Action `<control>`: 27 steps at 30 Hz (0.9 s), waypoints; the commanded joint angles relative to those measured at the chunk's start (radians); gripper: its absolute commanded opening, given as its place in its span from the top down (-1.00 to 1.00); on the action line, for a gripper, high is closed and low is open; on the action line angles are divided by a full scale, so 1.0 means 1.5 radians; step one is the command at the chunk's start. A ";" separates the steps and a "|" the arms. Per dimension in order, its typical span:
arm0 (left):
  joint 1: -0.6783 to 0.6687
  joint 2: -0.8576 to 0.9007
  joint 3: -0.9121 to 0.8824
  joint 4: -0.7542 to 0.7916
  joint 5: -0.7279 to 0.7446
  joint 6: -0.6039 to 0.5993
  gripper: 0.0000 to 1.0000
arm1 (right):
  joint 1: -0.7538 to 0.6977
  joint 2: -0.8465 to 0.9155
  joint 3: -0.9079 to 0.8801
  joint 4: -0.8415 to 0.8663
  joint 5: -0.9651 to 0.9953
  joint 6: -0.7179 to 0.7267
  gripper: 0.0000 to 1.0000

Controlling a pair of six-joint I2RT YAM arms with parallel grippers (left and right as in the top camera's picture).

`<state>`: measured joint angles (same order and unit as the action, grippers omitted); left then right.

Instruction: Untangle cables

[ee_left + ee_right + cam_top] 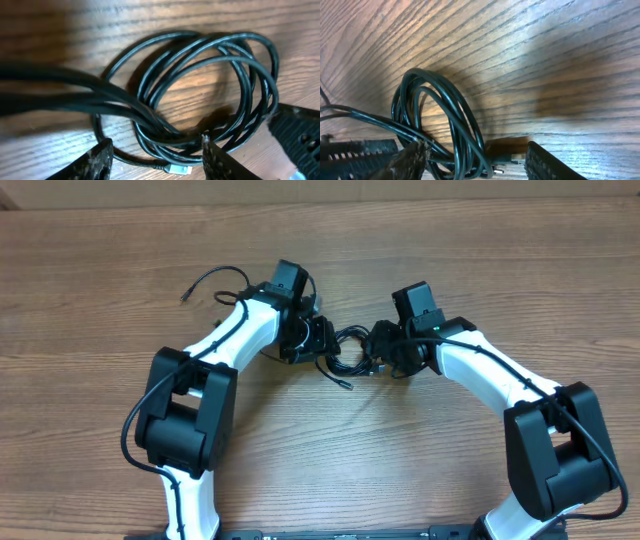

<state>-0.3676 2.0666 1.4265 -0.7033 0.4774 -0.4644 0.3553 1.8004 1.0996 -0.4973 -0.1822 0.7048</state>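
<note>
The cables (349, 352) are thin black cords bunched in a coil at the table's middle, between my two grippers. One strand runs off to the upper left and ends in a plug (185, 296). In the left wrist view the coil (210, 65) lies in loose loops. My left gripper (156, 161) is open, with strands and a silver-tipped plug (178, 170) between its fingers. In the right wrist view the coil (445, 120) stands looped. My right gripper (477, 162) is open astride its lower strands, beside a dark plug (512, 158).
The wooden table (500, 260) stretches around the bundle. The two grippers (322, 340) (380, 352) face each other a few centimetres apart. The right gripper's finger (297, 137) shows at the left wrist view's right edge.
</note>
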 commanded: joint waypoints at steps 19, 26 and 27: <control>-0.053 0.027 -0.004 0.026 -0.082 -0.090 0.88 | 0.055 -0.002 -0.014 0.061 0.117 0.003 0.21; -0.047 0.027 -0.004 0.016 -0.079 -0.090 0.92 | 0.055 -0.002 -0.014 0.009 0.055 0.003 0.08; -0.041 0.027 -0.004 0.015 -0.073 -0.087 0.92 | 0.055 -0.002 -0.014 -0.009 0.037 0.003 0.07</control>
<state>-0.4408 2.0911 1.4269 -0.6743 0.3695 -0.6037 0.4355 1.8004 1.0912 -0.4870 -0.0681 0.7067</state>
